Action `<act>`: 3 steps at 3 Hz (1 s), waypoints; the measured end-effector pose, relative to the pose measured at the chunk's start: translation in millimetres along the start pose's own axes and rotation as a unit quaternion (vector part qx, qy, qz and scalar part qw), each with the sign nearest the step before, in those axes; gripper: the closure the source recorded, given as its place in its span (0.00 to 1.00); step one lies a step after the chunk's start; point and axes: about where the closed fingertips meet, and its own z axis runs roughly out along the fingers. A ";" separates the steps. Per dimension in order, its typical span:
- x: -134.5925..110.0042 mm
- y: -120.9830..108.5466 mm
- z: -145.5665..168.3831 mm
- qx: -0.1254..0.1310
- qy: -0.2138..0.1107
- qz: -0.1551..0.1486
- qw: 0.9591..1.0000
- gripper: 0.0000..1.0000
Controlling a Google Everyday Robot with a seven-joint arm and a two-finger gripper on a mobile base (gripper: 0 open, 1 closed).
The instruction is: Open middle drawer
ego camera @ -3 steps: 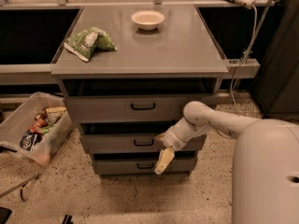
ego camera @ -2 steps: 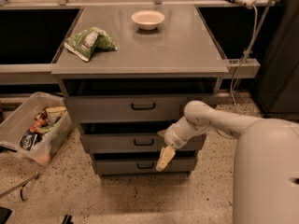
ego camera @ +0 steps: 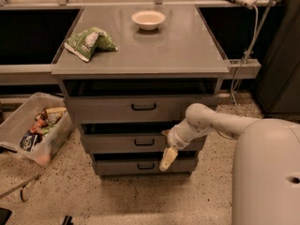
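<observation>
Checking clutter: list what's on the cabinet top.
A bowl and a green bag; under the bag is hidden. The gripper hangs at the middle drawer's lower right.

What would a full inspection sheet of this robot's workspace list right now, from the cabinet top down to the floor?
Surface: grey cabinet top, holding two things.
Job's things: middle drawer, its black handle not gripped; dark gap above its front.
Clutter: green bag at left, white bowl at back.
Grippers: gripper hangs low, right of the handle, in front of the bottom drawer.
Cables: white cable drops beside the cabinet's right side.
Surroundings: plastic bin of packets on the speckled floor, left.
</observation>
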 end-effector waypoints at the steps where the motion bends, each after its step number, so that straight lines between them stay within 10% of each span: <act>1: 5.0 -5.0 6.0 0.001 0.004 -0.001 1.000 0.00; 3: -0.3 -8.3 14.7 0.011 0.020 -0.021 1.000 0.00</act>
